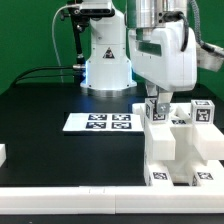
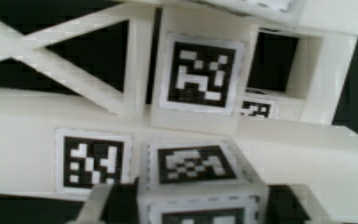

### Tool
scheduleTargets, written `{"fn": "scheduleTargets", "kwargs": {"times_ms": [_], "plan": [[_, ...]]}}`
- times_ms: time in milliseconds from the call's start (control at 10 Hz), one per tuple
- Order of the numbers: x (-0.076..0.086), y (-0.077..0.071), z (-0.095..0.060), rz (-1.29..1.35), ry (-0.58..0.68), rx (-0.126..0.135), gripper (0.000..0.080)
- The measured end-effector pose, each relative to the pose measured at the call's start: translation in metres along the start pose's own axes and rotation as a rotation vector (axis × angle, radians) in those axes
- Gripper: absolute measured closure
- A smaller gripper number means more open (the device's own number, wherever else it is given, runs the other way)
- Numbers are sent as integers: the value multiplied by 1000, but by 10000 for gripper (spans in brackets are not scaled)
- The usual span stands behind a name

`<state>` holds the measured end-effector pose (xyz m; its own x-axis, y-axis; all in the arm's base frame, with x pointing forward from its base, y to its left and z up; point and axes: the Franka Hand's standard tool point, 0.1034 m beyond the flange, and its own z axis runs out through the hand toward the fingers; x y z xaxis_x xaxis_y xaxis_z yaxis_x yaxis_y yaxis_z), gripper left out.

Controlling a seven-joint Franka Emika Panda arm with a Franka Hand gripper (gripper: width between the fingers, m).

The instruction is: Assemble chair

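My gripper (image 1: 160, 104) hangs low over the white chair parts (image 1: 185, 148) at the exterior view's right. In the wrist view the gripper (image 2: 194, 203) is closed around a small white tagged block (image 2: 201, 178). One finger (image 2: 98, 203) lies against the block's side. The other finger is hard to make out. Just beyond the block lies a white bar with a tag (image 2: 94, 160). Behind that stands an upright tagged post (image 2: 197, 70) and a cross-braced white panel (image 2: 60, 50). The block sits close over the chunky structure. I cannot tell if they touch.
The marker board (image 1: 100, 122) lies flat on the black table left of the chair parts. The robot's white base (image 1: 105, 55) stands at the back. A small white piece (image 1: 3, 153) shows at the exterior view's left edge. A pale rim (image 1: 70, 198) runs along the table's front.
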<state>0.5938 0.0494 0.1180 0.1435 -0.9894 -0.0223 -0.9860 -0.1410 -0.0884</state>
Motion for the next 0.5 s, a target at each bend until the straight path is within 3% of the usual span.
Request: {"fn": "scheduleTargets", "kwargs": {"times_ms": [200, 300, 400, 500], "plan": [[-4, 2, 0, -185, -4, -24, 517], [-4, 1, -1, -363, -6, -21, 337], [-3, 0, -2, -505, -6, -19, 337], [-3, 0, -1, -544, -6, -20, 197]]}}
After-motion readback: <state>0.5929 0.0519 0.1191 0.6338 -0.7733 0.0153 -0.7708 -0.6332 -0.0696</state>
